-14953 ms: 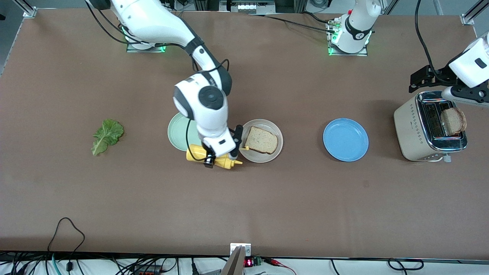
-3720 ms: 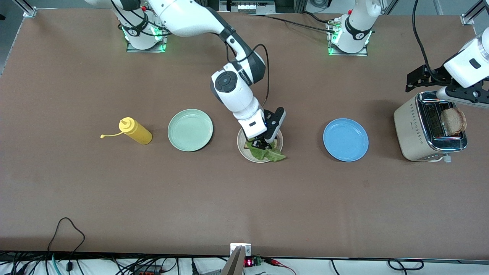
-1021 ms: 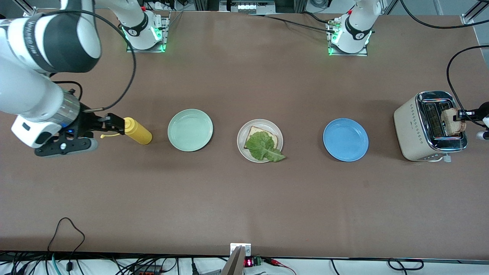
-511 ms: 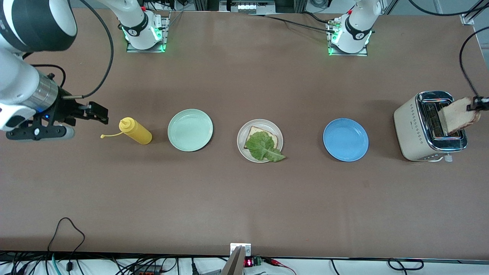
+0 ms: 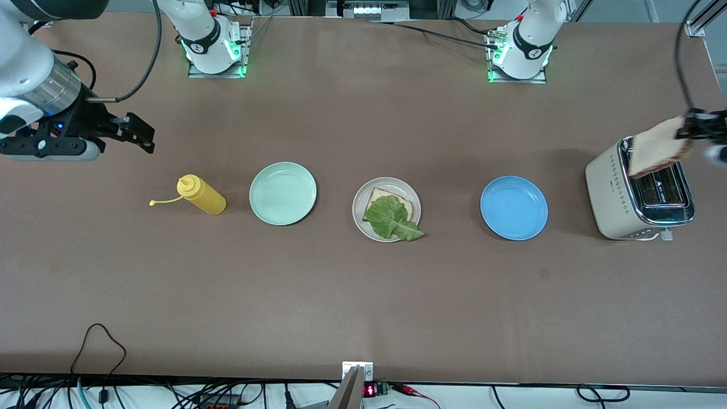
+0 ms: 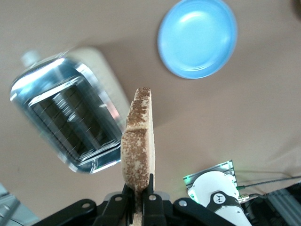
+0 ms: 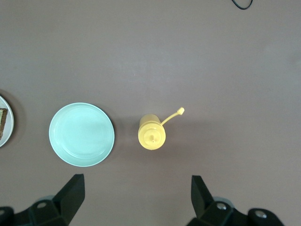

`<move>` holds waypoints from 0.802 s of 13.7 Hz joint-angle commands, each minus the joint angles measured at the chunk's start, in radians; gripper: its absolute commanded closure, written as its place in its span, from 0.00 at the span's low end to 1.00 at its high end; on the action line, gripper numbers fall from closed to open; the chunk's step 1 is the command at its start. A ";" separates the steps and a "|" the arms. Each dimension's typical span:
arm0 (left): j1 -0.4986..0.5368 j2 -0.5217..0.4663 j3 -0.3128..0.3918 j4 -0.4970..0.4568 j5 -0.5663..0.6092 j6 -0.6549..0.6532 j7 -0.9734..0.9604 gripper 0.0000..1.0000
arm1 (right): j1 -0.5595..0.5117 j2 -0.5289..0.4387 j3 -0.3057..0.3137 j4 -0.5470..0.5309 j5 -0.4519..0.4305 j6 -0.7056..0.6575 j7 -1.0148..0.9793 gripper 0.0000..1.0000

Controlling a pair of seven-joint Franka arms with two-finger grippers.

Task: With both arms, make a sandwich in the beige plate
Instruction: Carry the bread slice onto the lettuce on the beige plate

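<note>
The beige plate [image 5: 359, 200] sits mid-table with a slice of bread [image 5: 379, 197] and a green lettuce leaf [image 5: 392, 218] lying on top of it. My left gripper [image 5: 690, 130] [image 6: 139, 193] is shut on the upper edge of a second toast slice [image 5: 656, 153] [image 6: 138, 141], which hangs tilted in the air just above the toaster [image 5: 610, 193] [image 6: 70, 117]. My right gripper [image 5: 139, 132] [image 7: 136, 195] is open and empty, high over the table at the right arm's end, with the mustard bottle [image 7: 151, 133] below it.
A yellow mustard bottle [image 5: 201, 195] stands beside the mint green plate [image 5: 283, 193] [image 7: 82, 134]. A blue plate [image 5: 514, 207] [image 6: 197, 37] lies between the beige plate and the toaster. Cables run along the table's near edge.
The left gripper has lifted the toast slice up out of the toaster slot. The right arm has risen and drawn away from the mustard bottle toward the table's end.
</note>
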 commanded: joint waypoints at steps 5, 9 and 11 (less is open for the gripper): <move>-0.174 0.216 -0.090 0.029 -0.471 0.042 -0.228 0.99 | -0.024 -0.034 -0.018 -0.035 0.007 0.021 -0.029 0.00; -0.248 0.323 -0.092 0.016 -0.755 0.304 -0.298 0.99 | 0.093 -0.036 -0.142 -0.035 0.005 0.018 -0.040 0.00; -0.279 0.354 -0.095 -0.022 -0.849 0.439 -0.284 1.00 | 0.105 -0.037 -0.163 -0.035 0.005 0.018 -0.040 0.00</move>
